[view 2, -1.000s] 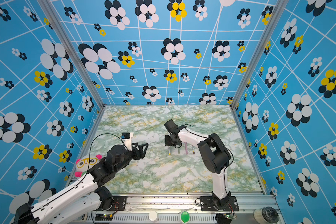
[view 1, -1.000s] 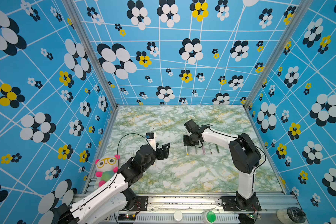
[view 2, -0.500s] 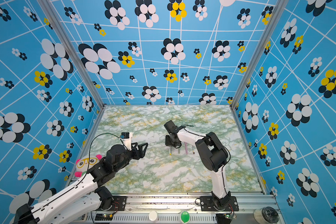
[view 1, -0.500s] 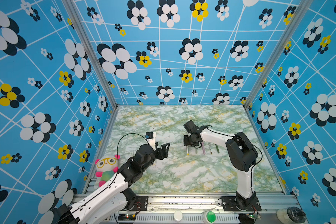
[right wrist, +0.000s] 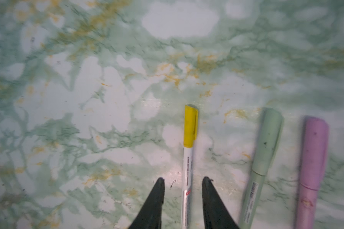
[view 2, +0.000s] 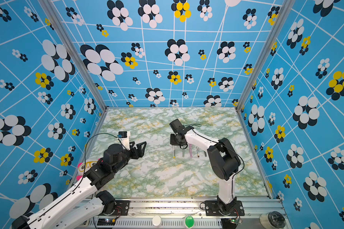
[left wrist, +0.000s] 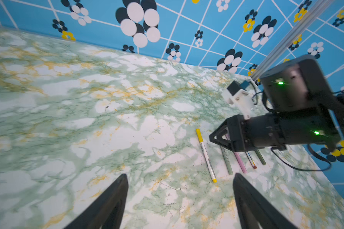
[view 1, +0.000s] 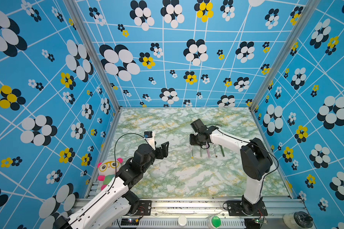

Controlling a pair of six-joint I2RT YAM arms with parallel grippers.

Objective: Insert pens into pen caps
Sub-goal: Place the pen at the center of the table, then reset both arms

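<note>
Jaws of the right gripper (right wrist: 183,179), shut a second ago, stand apart above the yellow-capped pen (right wrist: 188,158) lying on the table (right wrist: 87,99) beside four other pens (view 1: 208,152); left gripper (left wrist: 180,178) hovers, jaws spread wide

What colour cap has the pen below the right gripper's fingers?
Yellow cap; right wrist view shows it best.

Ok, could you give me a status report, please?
Left gripper open, empty. Right gripper open, above the yellow pen, not gripping. Pen capped, flat on the table, four others alongside. Nothing in the way.
</note>
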